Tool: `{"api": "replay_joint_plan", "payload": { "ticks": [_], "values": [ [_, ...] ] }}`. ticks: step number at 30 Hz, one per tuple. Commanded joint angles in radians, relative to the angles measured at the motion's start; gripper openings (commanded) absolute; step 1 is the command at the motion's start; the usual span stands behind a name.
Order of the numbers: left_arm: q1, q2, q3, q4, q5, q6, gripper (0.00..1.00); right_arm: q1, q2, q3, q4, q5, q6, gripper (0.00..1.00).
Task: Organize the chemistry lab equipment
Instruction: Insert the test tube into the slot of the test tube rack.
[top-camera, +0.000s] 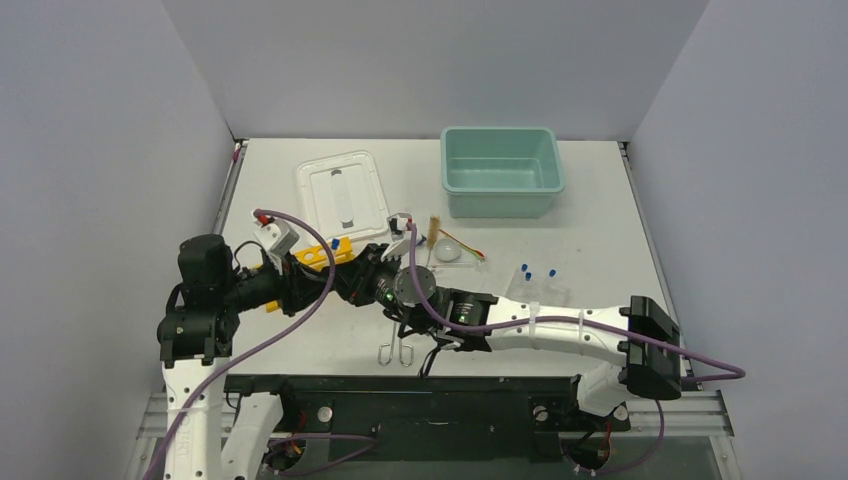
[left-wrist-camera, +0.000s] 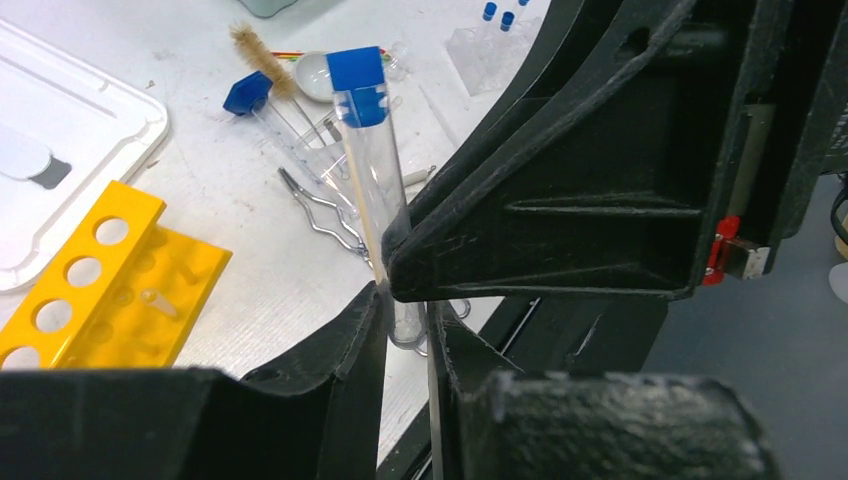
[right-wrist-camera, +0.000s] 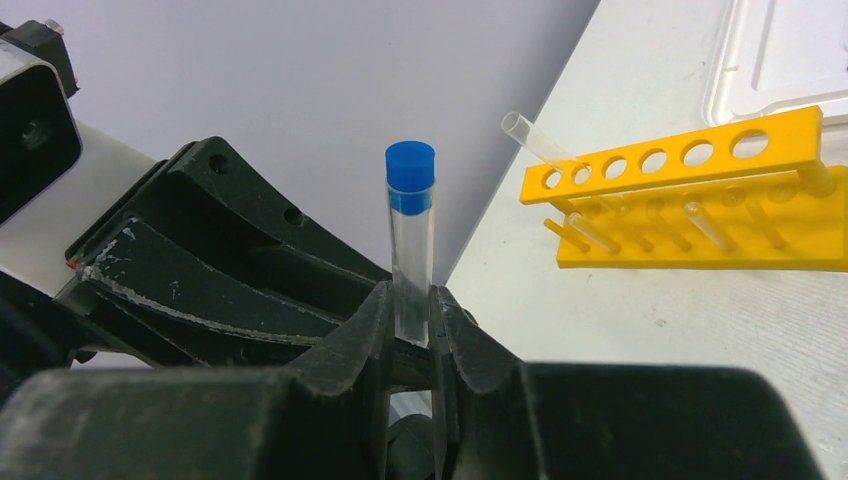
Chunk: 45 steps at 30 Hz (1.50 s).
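Grippers meet left of mid-table, over the rack's front.

Capped tubes, five counted:
- One tube (right-wrist-camera: 410, 230), clear with a blue cap, stands upright in the right wrist view. The right gripper (right-wrist-camera: 412, 305) pinches it low on the glass, fingers tight on both sides.
- The left gripper (left-wrist-camera: 408, 310) clamps the same tube at its rounded bottom end. Both grippers are on it at once, off the table.
- A second capped tube (left-wrist-camera: 270, 110) lies flat beside the brush.
- Three vials (top-camera: 524, 268), blue caps up, stand right of centre, well apart from the grippers.

Rack: one, yellow. Six holes in the top bar in the right wrist view. One bare tube (right-wrist-camera: 535, 140) leans out of the second hole from the end. A clear tube sits on the lower tier.

Singles:
- Brush (left-wrist-camera: 262, 60), tan bristles, touching or just beside the dish (left-wrist-camera: 315, 72).
- Tongs (top-camera: 395, 352), loops at the near edge and tips under the grippers.
- Lid (top-camera: 342, 195), white, far left, behind the rack.
- Tub (top-camera: 500, 190), teal, far centre-right.
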Motion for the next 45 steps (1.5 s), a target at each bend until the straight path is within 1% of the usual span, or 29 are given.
{"api": "replay_joint_plan", "payload": {
  "ticks": [1,3,6,9,10,11,12,14,18,23,26,30,40,42,45],
  "values": [
    [0.007,-0.008,0.007,0.050,-0.046,0.044,0.10,0.004,-0.006,0.027,-0.119,-0.147,-0.003,0.06],
    [0.008,-0.011,0.008,0.030,-0.051,0.063,0.05,-0.016,-0.023,0.020,-0.142,-0.167,-0.002,0.12],
    [0.007,-0.016,0.012,0.014,-0.057,0.084,0.00,-0.057,-0.048,0.017,-0.169,-0.213,0.000,0.19],
    [0.008,-0.019,0.019,0.010,-0.055,0.084,0.00,-0.088,-0.050,0.031,-0.219,-0.290,0.000,0.26],
    [0.007,-0.019,0.019,0.010,-0.054,0.083,0.00,-0.103,-0.050,0.034,-0.239,-0.308,0.002,0.31],
    [0.008,-0.020,0.021,0.007,-0.053,0.084,0.00,-0.119,-0.049,0.042,-0.251,-0.351,0.002,0.33],
    [0.008,-0.021,0.023,0.000,-0.054,0.090,0.00,-0.128,-0.051,0.046,-0.289,-0.369,-0.002,0.37],
    [0.008,-0.019,0.028,-0.021,-0.054,0.113,0.00,-0.153,-0.065,0.062,-0.347,-0.409,-0.017,0.42],
    [0.007,-0.020,0.036,-0.062,-0.057,0.163,0.00,-0.214,-0.102,0.084,-0.402,-0.488,-0.042,0.47],
    [0.007,-0.012,0.058,-0.124,-0.050,0.242,0.00,-0.295,-0.121,0.147,-0.442,-0.606,-0.068,0.50],
    [0.008,-0.009,0.067,-0.153,-0.047,0.269,0.00,-0.318,-0.111,0.216,-0.482,-0.668,-0.105,0.53],
    [0.008,-0.010,0.070,-0.176,-0.047,0.294,0.00,-0.325,-0.067,0.300,-0.543,-0.696,-0.137,0.53],
    [0.006,-0.008,0.072,-0.209,-0.041,0.334,0.00,-0.313,0.024,0.377,-0.574,-0.732,-0.134,0.54],
    [0.005,-0.007,0.074,-0.215,-0.038,0.340,0.00,-0.308,0.043,0.402,-0.601,-0.729,-0.143,0.53],
    [0.006,-0.009,0.076,-0.228,-0.033,0.350,0.00,-0.303,0.062,0.423,-0.614,-0.721,-0.144,0.50]
  ]
}}
